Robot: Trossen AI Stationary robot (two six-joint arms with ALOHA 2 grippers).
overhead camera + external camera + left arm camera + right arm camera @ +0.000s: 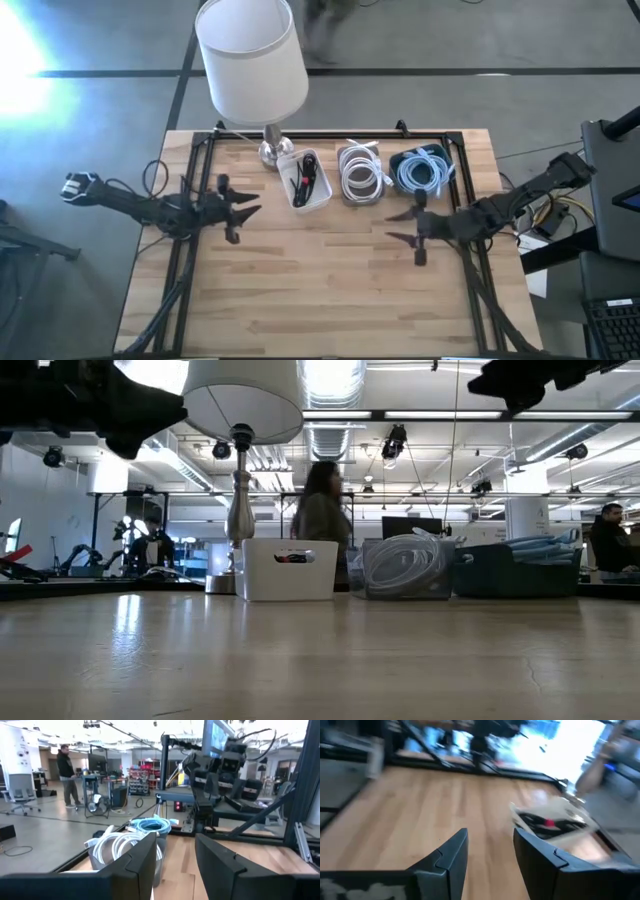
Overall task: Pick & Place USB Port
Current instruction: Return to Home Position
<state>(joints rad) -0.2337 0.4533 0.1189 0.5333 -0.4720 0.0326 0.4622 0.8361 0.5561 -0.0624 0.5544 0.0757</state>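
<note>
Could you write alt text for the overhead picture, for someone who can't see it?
Two dark robot arms hover over a wooden table, left gripper and right gripper open and empty. Along the far edge stand a lamp and three bins of cables.

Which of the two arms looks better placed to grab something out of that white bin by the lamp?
Probably the left. Its tool, open and empty, hovers just beside the white bin by the lamp. The right tool, also open, sits farther off, below the bin of blue cable.
</note>
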